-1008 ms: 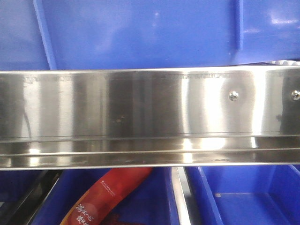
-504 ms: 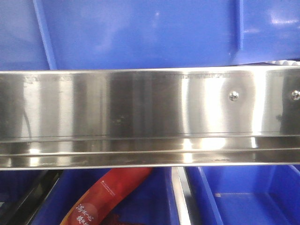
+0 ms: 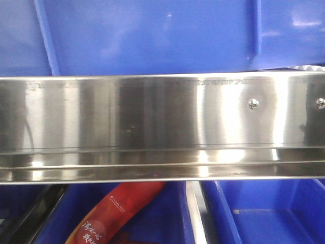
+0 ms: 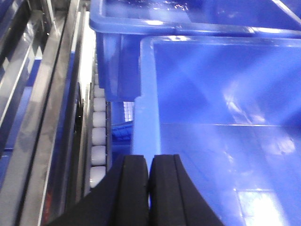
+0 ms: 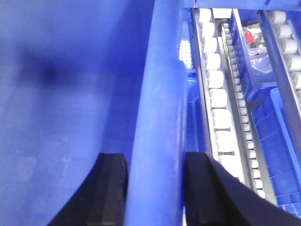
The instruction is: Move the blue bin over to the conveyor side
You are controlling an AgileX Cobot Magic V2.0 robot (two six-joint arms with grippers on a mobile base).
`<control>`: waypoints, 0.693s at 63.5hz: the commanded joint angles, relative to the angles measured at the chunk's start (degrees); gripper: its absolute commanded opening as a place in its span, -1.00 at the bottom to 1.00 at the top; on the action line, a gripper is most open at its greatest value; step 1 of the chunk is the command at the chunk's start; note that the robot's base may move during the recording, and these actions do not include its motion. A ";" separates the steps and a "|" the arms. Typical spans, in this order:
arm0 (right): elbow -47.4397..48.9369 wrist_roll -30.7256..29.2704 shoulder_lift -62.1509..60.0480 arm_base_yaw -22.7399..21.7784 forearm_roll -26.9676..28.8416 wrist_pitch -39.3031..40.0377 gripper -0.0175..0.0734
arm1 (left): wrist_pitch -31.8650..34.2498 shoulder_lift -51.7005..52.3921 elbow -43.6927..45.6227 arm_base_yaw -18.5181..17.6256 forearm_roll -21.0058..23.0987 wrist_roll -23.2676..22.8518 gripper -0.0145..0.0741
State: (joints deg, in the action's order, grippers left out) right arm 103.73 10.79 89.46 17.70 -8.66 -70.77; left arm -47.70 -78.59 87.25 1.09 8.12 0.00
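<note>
Blue bin (image 5: pixel 157 117), a large glossy plastic crate, is seen at the edge of the shiny stainless-steel roller rack (image 5: pixel 218 99), its thick rim clamped by the right gripper (image 5: pixel 155 160), the left gripper (image 4: pixel 149 162) pinched nearly closed at another rim (hold unclear); transfer to the unseen conveyor is judged outstanding.

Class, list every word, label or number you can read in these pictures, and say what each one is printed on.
Red packet: white Chinese characters and a small logo line, too blurred to read.
Steel rail: faint marks along its top edge, illegible.
Blue bin, wrist views: no text.
</note>
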 commanded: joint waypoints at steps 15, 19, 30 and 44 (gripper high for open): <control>-0.08 -0.50 -0.57 0.12 -0.38 0.81 -0.77 | 3.30 -1.00 0.44 -0.22 1.08 0.00 -0.63; -0.08 -0.50 -0.57 0.12 -0.38 0.81 -0.77 | 4.70 -1.56 0.44 -0.22 2.14 0.00 -0.52; -0.08 -0.50 -0.57 0.12 -0.38 0.81 -0.77 | 7.62 -3.80 0.44 -0.22 3.06 0.00 0.03; -0.08 -0.50 -0.57 0.12 -0.38 0.81 -0.77 | 8.25 -8.50 1.10 -0.22 3.19 0.00 0.28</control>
State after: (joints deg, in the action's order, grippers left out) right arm 103.73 11.01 89.46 17.70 -8.66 -70.77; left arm -39.91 -85.60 87.51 1.09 10.76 0.00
